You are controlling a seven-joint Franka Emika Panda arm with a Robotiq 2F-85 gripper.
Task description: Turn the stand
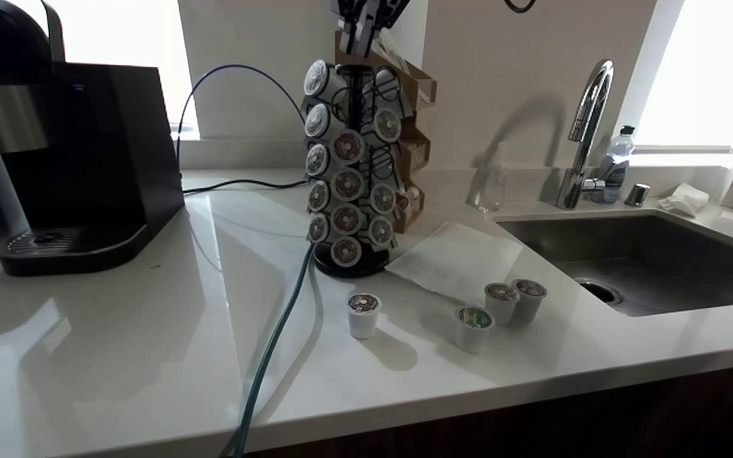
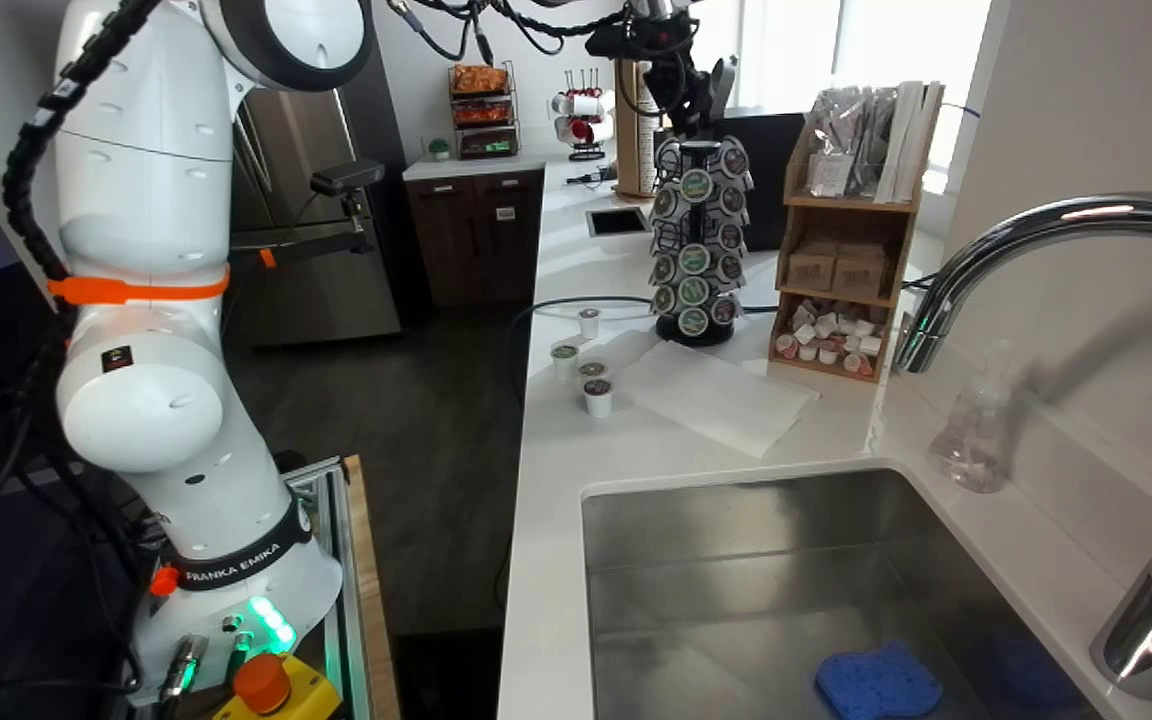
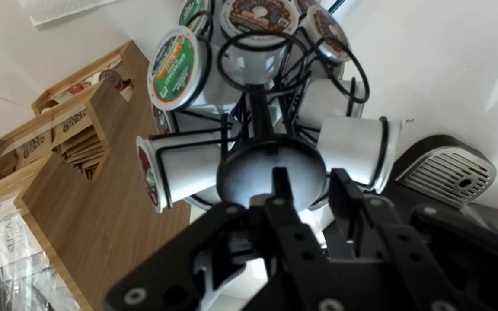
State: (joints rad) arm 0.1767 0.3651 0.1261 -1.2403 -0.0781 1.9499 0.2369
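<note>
The stand is a tall dark wire tower (image 1: 347,184) with columns of pods with printed lids, upright on a round black base. It also shows in an exterior view (image 2: 694,245), and its round top cap (image 3: 266,172) fills the middle of the wrist view. A few upper rings hold no pod. My gripper (image 1: 356,49) points down just above the cap, with a small gap in that view. It also shows above the stand in an exterior view (image 2: 708,112). In the wrist view the fingers (image 3: 310,179) are part open with nothing between them. One finger overlaps the cap; whether it touches cannot be told.
A black coffee machine (image 1: 105,146) stands to one side of the stand. A wooden organizer (image 2: 841,280) is close on another side. Several loose pods (image 1: 364,315) and a paper towel (image 1: 459,261) lie in front. A cable (image 1: 277,337) runs past the base. A sink (image 2: 736,580) lies beyond.
</note>
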